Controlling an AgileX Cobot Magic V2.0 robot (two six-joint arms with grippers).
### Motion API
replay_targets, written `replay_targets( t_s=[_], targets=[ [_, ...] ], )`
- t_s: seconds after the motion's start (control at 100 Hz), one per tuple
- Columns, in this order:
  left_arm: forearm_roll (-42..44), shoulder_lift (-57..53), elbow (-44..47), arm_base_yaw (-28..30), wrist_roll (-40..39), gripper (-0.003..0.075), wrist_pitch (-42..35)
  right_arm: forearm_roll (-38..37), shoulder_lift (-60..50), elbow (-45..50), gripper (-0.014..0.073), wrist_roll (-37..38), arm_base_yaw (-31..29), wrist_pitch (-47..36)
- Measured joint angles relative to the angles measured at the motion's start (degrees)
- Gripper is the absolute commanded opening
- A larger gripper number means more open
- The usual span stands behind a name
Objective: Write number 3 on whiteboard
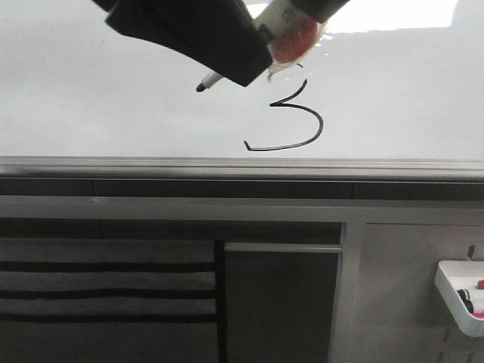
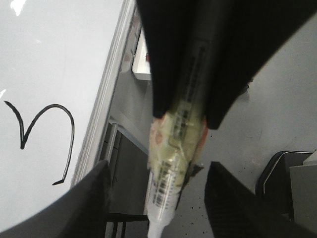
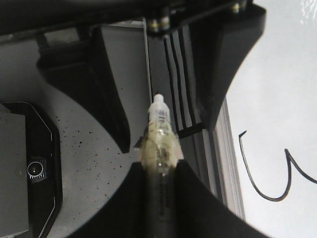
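Note:
A thin black number 3 (image 1: 321, 125) (image 2: 73, 129) (image 3: 271, 199) is drawn on the glossy whiteboard (image 1: 113, 98) (image 2: 44, 59) (image 3: 277, 89), just above its grey edge strip (image 1: 227, 166). My right gripper (image 3: 159, 166) (image 2: 185, 116) (image 1: 318, 7) is shut on a marker (image 3: 159, 124) (image 2: 166, 198) (image 1: 291, 34) with tape wrapped around its barrel. In the front view the black tip of the marker points down and left, off the board to the left of the numeral. My left gripper (image 2: 158, 168) (image 1: 242, 64) is open, its fingers standing apart on either side of the marker's front end without touching it.
A small white tray (image 1: 461, 295) (image 2: 141, 59) of markers hangs below the board at the right. Dark panels and a slatted section (image 1: 106, 295) sit under the board's edge. A black device (image 3: 29, 168) rests on the speckled grey floor.

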Motion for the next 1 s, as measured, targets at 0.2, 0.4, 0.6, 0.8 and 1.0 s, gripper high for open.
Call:
replay_targets(
  t_s=[0.2,0.4,0.6,0.8,1.0],
  targets=[
    [0.0,0.7,-0.3,0.0,0.4,0.0165,0.6,-0.2,0.0,0.0,0.0002,-0.1,0.0,-0.2],
    [0.0,0.7,-0.3,0.0,1.0,0.0038,1.2,-0.4,0.0,0.0,0.0002,-0.3,0.0,-0.2],
    [0.6,0.7,-0.3,-0.3,2.1,-0.0018,1.9,-0.4,0.0,0.0,0.0023,-0.4,0.0,0.5],
    [0.7,0.7,-0.3,0.0,1.4,-0.0018,1.9,-0.5,0.0,0.0,0.0302,1.0,-0.3,0.4],
    [6.0,0.7,-0.3,7.4,-9.9,-0.0018,-2.1,-1.5,-0.9,-1.2,0.0330,11.3,-6.8,0.7]
  ],
)
